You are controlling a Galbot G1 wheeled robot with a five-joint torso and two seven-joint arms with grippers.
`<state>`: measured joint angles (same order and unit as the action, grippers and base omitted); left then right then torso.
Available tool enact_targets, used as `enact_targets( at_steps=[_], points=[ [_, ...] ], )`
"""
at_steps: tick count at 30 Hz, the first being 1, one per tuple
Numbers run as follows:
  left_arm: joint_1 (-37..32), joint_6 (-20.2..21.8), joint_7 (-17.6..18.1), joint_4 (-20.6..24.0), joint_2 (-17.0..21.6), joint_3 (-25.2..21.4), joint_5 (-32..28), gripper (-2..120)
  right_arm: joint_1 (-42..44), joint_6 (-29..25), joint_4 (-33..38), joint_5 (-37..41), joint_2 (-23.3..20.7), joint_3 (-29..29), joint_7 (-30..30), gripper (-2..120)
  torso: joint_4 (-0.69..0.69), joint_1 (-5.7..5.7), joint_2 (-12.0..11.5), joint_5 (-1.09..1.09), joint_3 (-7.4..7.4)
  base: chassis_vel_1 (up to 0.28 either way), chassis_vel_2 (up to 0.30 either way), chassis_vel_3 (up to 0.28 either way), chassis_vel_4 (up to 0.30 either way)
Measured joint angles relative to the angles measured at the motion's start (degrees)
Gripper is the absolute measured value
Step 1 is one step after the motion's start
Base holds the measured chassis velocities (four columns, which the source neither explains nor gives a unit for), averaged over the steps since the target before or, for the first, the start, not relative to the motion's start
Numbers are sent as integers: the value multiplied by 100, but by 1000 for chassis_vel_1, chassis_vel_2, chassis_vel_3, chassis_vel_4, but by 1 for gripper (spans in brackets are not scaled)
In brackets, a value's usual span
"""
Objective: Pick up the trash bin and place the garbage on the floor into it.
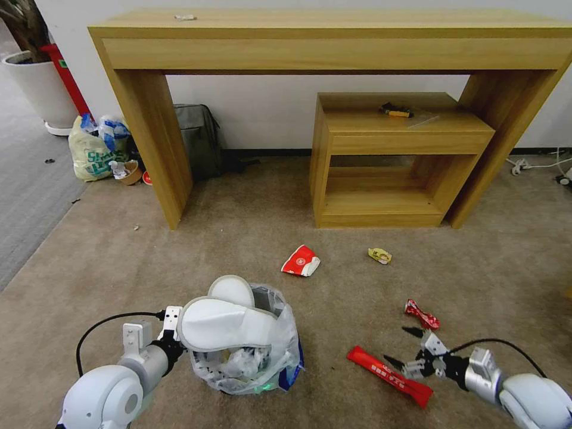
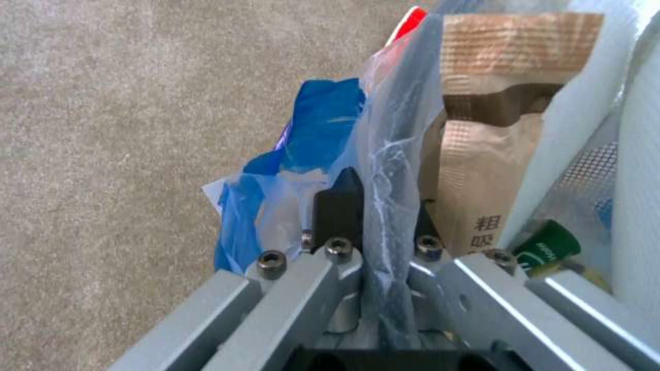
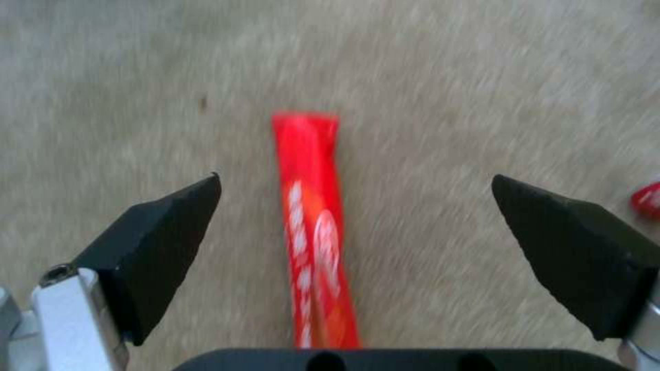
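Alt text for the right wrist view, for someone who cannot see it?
The open right gripper hovers over a long red wrapper lying on beige carpet, its two black fingers either side of it. Another red scrap shows at the edge.

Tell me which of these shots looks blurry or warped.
Right wrist view: smeared carpet and long red wrapper between the open right gripper. Head view: wide-angle bending of the table edges. Left wrist view: fairly sharp, left gripper clamped on the bin rim.
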<state>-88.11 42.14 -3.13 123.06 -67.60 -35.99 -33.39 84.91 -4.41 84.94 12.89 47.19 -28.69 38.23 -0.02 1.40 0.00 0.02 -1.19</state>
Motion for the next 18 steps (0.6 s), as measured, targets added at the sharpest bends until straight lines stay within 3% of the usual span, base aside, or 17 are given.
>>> enact_targets(
  at_steps=[4,18],
  points=[
    [14,0,7,-23,31,-8,-22,0,-177,-239,-606,-172,132,245,59,100,0,0,0,-2,0,0,0,0,0],
    [-27,0,10,-14,104,-16,-60,0,-832,-254,-1866,-22,426,825,52,98,0,0,0,-2,0,0,0,0,0]
  ],
)
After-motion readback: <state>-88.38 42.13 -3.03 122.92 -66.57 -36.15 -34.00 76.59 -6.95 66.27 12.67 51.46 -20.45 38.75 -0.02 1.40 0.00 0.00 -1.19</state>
